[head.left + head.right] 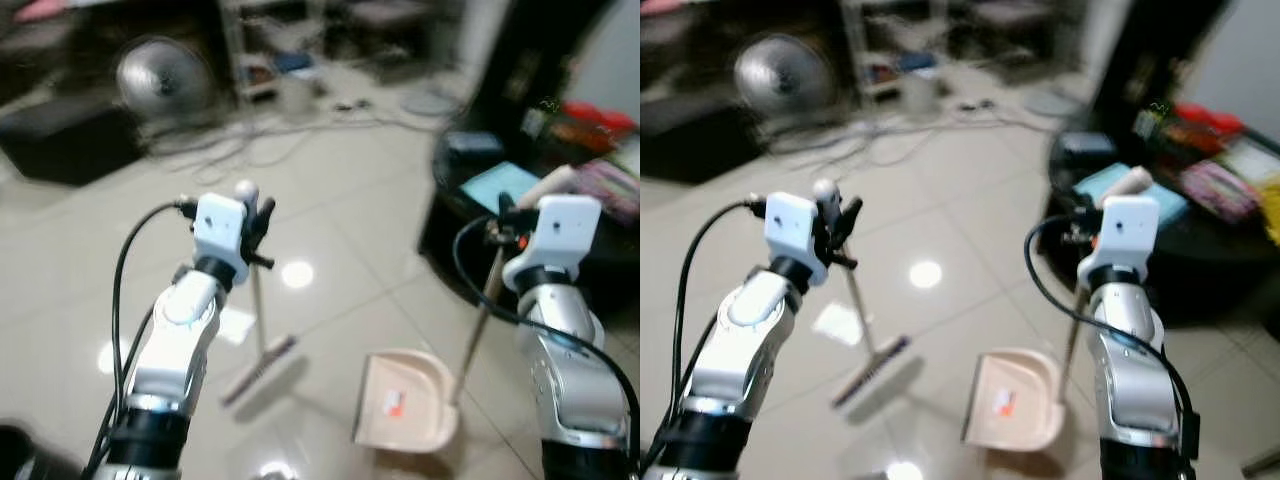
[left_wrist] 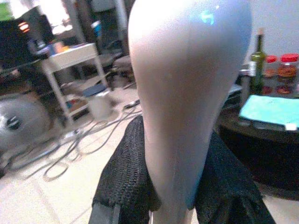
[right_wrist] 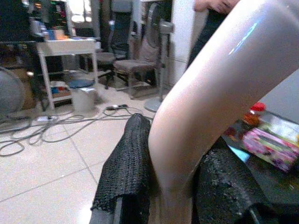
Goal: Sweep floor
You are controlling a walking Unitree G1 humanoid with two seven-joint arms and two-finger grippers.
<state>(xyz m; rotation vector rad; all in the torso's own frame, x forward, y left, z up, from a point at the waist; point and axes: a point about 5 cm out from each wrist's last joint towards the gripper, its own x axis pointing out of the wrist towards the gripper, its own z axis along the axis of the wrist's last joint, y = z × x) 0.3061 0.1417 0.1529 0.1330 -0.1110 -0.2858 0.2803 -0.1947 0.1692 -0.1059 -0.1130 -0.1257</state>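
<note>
Already both tools are in hand: the left gripper (image 2: 170, 186) is pinched on the rounded top of the broom handle (image 2: 187, 93), its two black fingers (image 2: 124, 177) pressed to either side of the pale grip, and the right gripper (image 3: 173, 186) is clamped the same way on the curved top of the dustpan handle (image 3: 210, 88). The broom (image 1: 262, 362) hangs slanted over the tiled floor (image 1: 340, 220), its bristle head just above the tiles ahead of the robot's left arm, and the dustpan (image 1: 405, 400) hangs just above the floor beside it to the right, mouth turned toward the bristles, the two near but apart. Both look like light plastic: the poles should be stiff enough to steer from the top, yet the smooth glossy grips may twist or slip between the fingers, and holding so high gives little leverage over the head, so strokes are best kept short and gentle. The bristles will likely flex and drag on the shiny tile. Open floor lies ahead and to the left. A dark round table (image 1: 470, 240) crowded with things stands close on the right, near the dustpan pole. Farther off, loose cables (image 1: 230, 140) trail across the tiles beside a floor fan (image 1: 160, 75), where bristles could snag.
</note>
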